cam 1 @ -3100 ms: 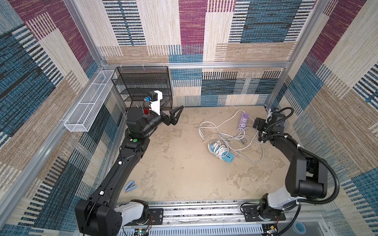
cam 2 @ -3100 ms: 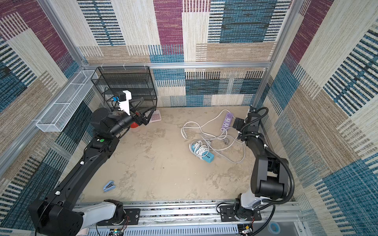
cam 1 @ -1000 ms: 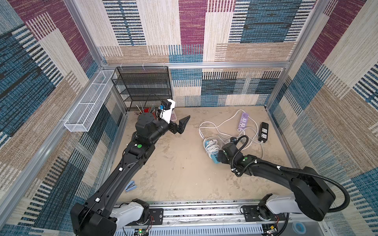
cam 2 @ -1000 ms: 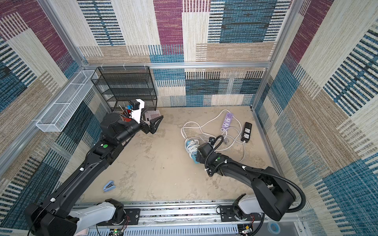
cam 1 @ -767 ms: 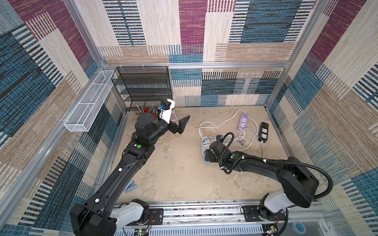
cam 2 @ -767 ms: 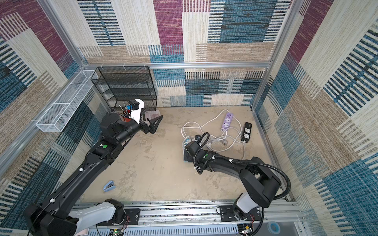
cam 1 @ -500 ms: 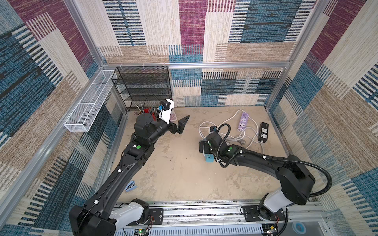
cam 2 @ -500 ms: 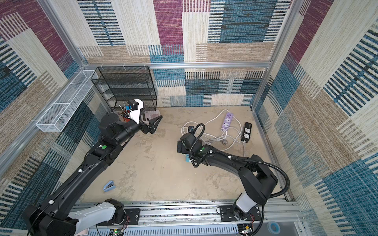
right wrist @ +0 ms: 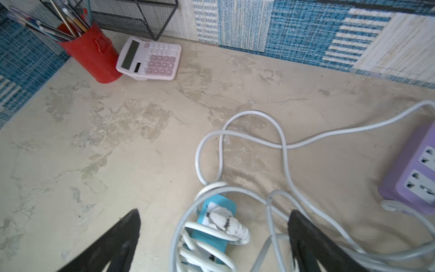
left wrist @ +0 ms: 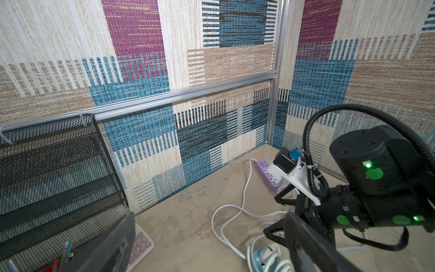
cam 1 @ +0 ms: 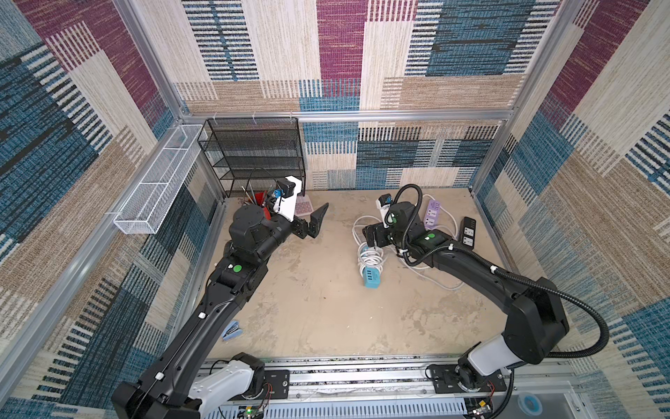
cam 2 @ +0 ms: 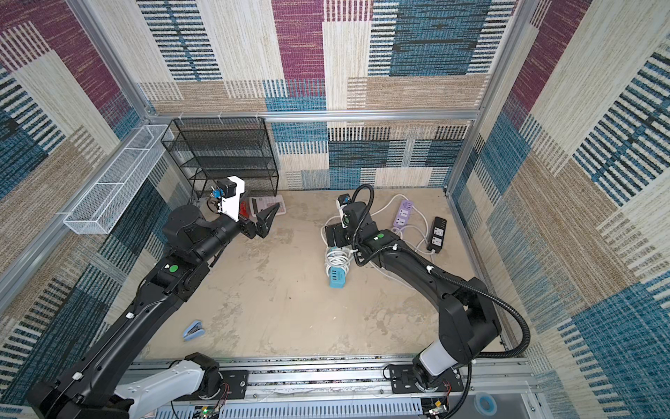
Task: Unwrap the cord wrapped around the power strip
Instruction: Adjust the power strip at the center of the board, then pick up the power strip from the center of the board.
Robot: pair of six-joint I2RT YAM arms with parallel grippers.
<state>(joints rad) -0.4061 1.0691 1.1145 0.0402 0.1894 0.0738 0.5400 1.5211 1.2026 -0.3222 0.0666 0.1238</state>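
We noted the teal power strip [cam 1: 370,278] lying right of the bench's centre, with its white cord [cam 1: 367,258] coiled in loops around the end nearer the back edge. The right gripper [right wrist: 214,213] hung over that wrapped end, jaws spread wide either side of the loops, gripping nothing. The left gripper [cam 1: 318,221] was raised near the back left corner, jaws wide apart and empty. A purple power strip [cam 1: 433,214] lay toward the back right corner.

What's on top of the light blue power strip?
A white plug rests on the light blue power strip, with white cord coils wrapped around it. The strip's face beneath the coils is hidden.
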